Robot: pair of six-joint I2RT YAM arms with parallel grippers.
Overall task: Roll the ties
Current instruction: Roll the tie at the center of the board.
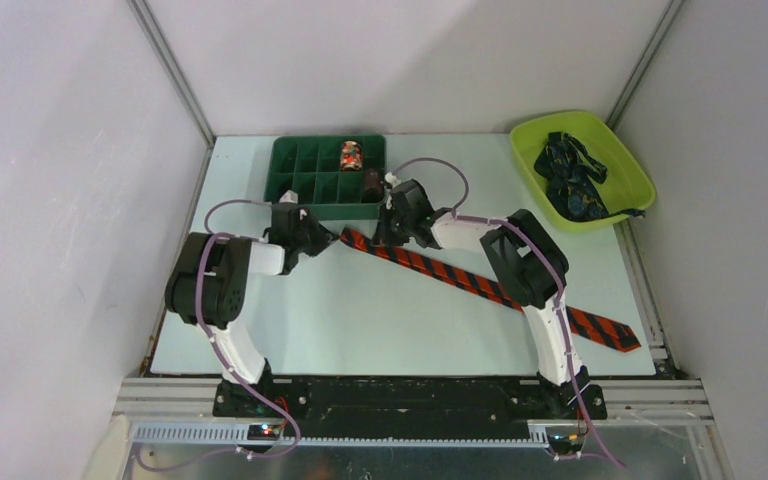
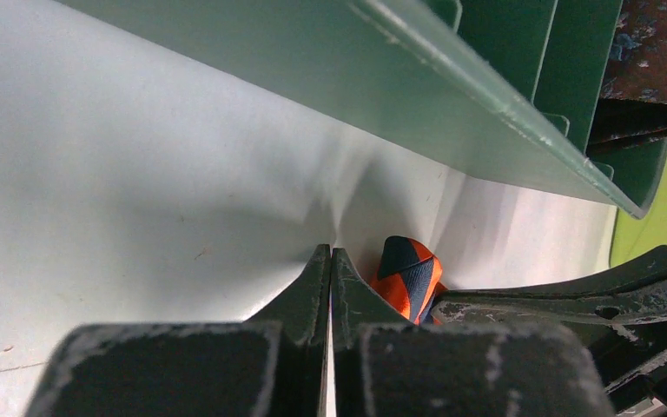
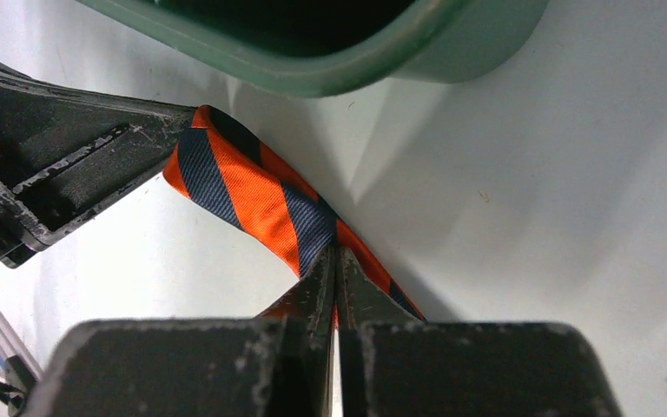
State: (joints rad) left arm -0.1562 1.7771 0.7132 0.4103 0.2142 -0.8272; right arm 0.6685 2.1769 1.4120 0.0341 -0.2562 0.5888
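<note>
The left arm's elbow rises beside the left edge of the table (image 1: 360, 320). Its forearm reaches inward to the left gripper (image 1: 318, 240), which is low over the surface with its fingers pressed together and nothing between them. The narrow end of the striped tie (image 1: 480, 285) lies just beside its tips. Close beyond both grippers stands the front wall of the green divided tray (image 1: 325, 211), leaving little room forward, while the tabletop between the arms on the near side is open. A rolled tie (image 1: 351, 156) sits in a compartment toward the tray's back, and a dark roll (image 1: 372, 183) sits at its right end. The right gripper (image 3: 337, 252) faces the left one from nearby, pinched closed on the striped tie near that narrow end. From there the tie runs diagonally under the right arm toward the table's near right corner. At far right, navy ties (image 1: 568, 180) lie heaped in a lime basin (image 1: 615, 150).
</note>
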